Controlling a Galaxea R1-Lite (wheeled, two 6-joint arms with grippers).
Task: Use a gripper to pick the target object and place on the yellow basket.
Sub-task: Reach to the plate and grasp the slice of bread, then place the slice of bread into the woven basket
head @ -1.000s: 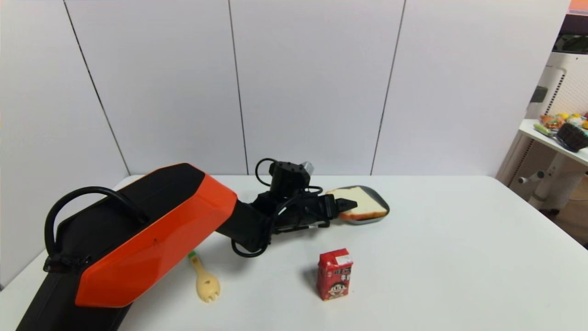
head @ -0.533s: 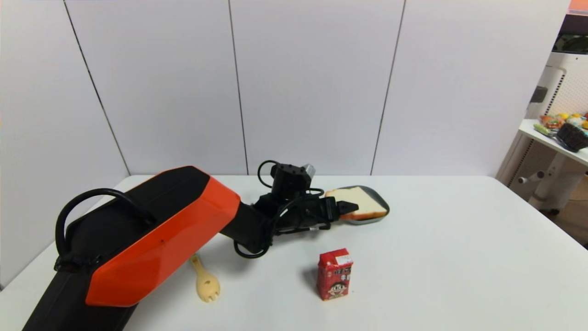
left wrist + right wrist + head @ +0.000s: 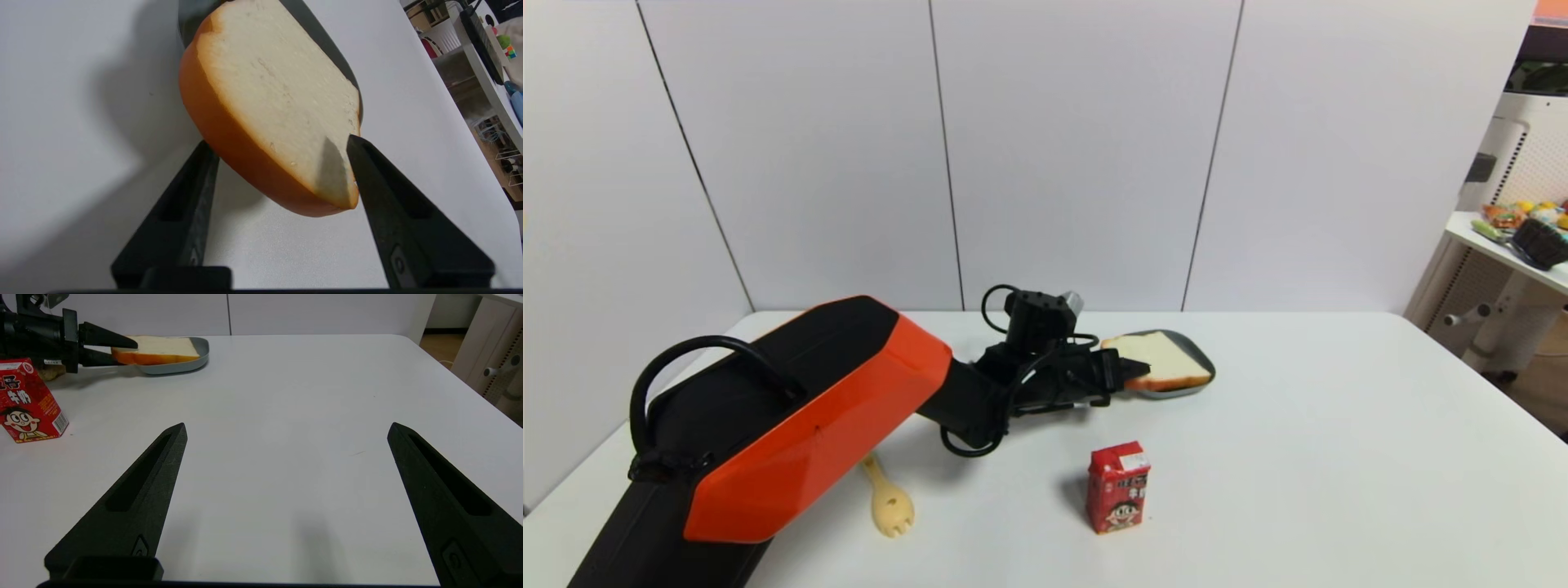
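Nearest, in the right wrist view: right gripper (image 3: 286, 457), black, two pointed fingers (image 3: 139, 498) spread wide with nothing between, poised over bare white table (image 3: 286, 396). Not visible in the head view.

Next out, toward the table's near edge: red rectangular drink carton with a cartoon face (image 3: 1118, 487), upright, alone. To its left, near the orange-and-black left arm (image 3: 800, 416): pale yellow plastic spork with a green handle tip (image 3: 888, 500), flat on the table, handle partly hidden under the arm.

Farther back, mid-table: left gripper (image 3: 1137, 369), a black pointed claw with looped cables and a small silver camera on top, reaching rightward to the near end of the thick slice of white bread with an orange-brown crust (image 3: 1156, 361). In the left wrist view, jaws set either side of the slice (image 3: 278, 102): one fingertip (image 3: 359, 151) just over the white top face at the corner, the other (image 3: 204, 163) under the crust side. Still closing, not yet gripping its end. Seen from the right wrist view, one finger above and one below the slice.

Bread resting on the grey-blue rounded plate (image 3: 1196, 359), at the rear of the table.

Beyond: white panelled wall (image 3: 1078, 147). Off to the right, a white side shelf with assorted colourful items (image 3: 1527, 224).
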